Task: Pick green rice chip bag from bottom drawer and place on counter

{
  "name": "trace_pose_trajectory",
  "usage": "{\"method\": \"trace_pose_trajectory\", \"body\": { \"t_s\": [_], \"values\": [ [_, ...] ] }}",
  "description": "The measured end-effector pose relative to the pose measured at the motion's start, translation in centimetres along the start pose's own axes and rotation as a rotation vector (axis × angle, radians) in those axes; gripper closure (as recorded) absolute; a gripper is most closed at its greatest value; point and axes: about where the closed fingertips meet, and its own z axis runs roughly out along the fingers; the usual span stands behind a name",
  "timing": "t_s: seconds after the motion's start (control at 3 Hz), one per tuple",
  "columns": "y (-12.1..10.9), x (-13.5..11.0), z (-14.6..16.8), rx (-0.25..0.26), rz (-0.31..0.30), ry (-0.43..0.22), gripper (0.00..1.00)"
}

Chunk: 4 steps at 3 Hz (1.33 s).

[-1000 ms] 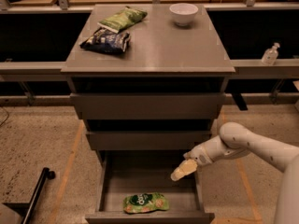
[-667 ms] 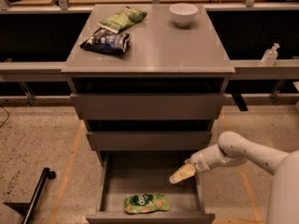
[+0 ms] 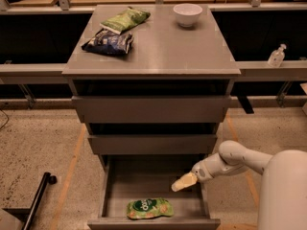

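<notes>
Counter [image 3: 163,51]: grey top slab; carries dark blue bag [image 3: 108,42], pale green bag [image 3: 125,19] and white bowl [image 3: 187,14].
Bottom drawer [image 3: 153,223]: pulled out.
Gripper [image 3: 182,182]: over the drawer's right side, clear of the bag; how far open cannot be told.
Green rice chip bag [image 3: 149,208]: flat on the drawer floor, near the front wall.

Smooth pale gripper [image 3: 184,181] hangs over matt bottom drawer [image 3: 103,195] holding glossy, crinkly chip bag [image 3: 149,208].
</notes>
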Motion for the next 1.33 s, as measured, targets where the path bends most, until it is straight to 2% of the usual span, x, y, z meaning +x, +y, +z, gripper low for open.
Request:
{"method": "trace_pose_trajectory", "body": {
  "t_s": [0.33, 0.67, 1.0, 1.33],
  "values": [
    [-1.5, 1.0, 1.6, -0.017, 0.054, -0.020, 0.00],
    [-3.4, 1.9, 4.7, -0.045, 0.106, -0.029, 0.00],
    [-5.7, 3.1, 7.6, -0.069, 0.176, -0.019, 0.00],
    [-7.8, 4.7, 10.4, -0.070, 0.256, -0.022, 0.00]
  ]
}}
